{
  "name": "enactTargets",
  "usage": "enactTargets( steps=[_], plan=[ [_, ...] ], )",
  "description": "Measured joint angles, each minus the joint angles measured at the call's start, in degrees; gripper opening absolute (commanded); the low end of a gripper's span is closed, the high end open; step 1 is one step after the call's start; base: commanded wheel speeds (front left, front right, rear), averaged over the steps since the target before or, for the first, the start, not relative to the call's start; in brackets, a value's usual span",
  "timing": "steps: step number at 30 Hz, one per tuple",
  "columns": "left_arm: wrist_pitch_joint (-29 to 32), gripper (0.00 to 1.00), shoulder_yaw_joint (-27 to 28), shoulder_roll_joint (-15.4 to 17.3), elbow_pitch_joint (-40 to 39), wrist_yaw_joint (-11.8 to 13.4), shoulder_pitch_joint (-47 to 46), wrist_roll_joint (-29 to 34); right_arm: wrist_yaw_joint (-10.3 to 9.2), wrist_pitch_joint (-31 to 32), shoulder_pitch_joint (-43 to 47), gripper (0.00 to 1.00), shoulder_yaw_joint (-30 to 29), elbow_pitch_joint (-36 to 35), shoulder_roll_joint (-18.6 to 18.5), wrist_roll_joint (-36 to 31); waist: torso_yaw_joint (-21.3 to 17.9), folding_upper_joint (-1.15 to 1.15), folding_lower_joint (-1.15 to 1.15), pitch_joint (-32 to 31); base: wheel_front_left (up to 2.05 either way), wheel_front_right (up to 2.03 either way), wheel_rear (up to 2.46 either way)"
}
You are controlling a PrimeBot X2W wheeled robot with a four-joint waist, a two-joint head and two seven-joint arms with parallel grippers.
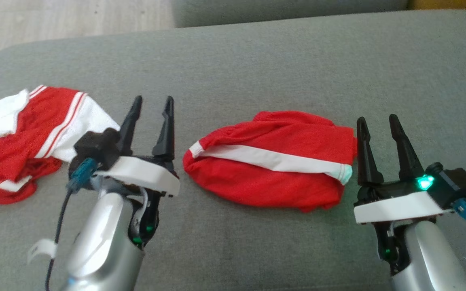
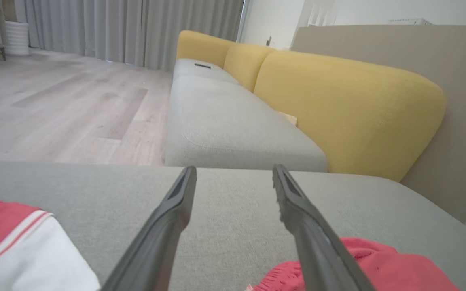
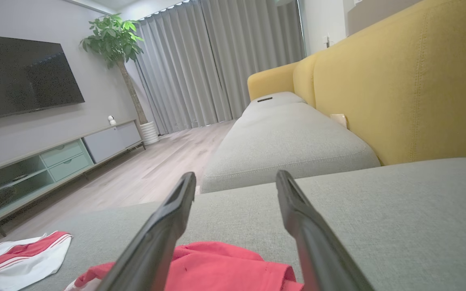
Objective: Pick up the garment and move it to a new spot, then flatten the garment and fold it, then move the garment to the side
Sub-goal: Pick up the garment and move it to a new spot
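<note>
The folded red garment (image 1: 273,161) with a white stripe is lying mid-frame on the grey sofa cushion (image 1: 257,60), between both arms. The left gripper (image 1: 153,99) and right gripper (image 1: 377,118) are holding their jaws wide, gripping nothing. A crumpled red-and-white garment (image 1: 22,137) is lying at the far left.

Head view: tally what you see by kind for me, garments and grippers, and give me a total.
Red and white garments: 2, the folded garment in the middle and the crumpled garment at the left.
Grippers: 2, the left gripper and the right gripper, both open.
Total: 4
</note>
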Motion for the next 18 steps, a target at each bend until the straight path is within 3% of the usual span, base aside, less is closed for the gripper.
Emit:
enactTargets(
  steps=[9, 18],
  plan=[
    [-0.4, 1.00, 4.5, -0.1, -11.9, 0.1, 10.1, 5.8, 0.00, 0.0, 3.6, 1.00, -1.5, -0.1, 0.0, -0.5, 3.6, 0.00, 0.00, -2.8, 0.00, 0.00, 0.00],
    [-0.4, 1.00, 3.5, 0.0, -14.5, 1.3, 18.0, 6.3, 0.00, 0.0, 7.8, 1.00, -2.2, 0.3, 0.1, -1.5, 5.7, 0.00, 0.00, -4.6, 0.00, 0.00, 0.00]
  ],
)
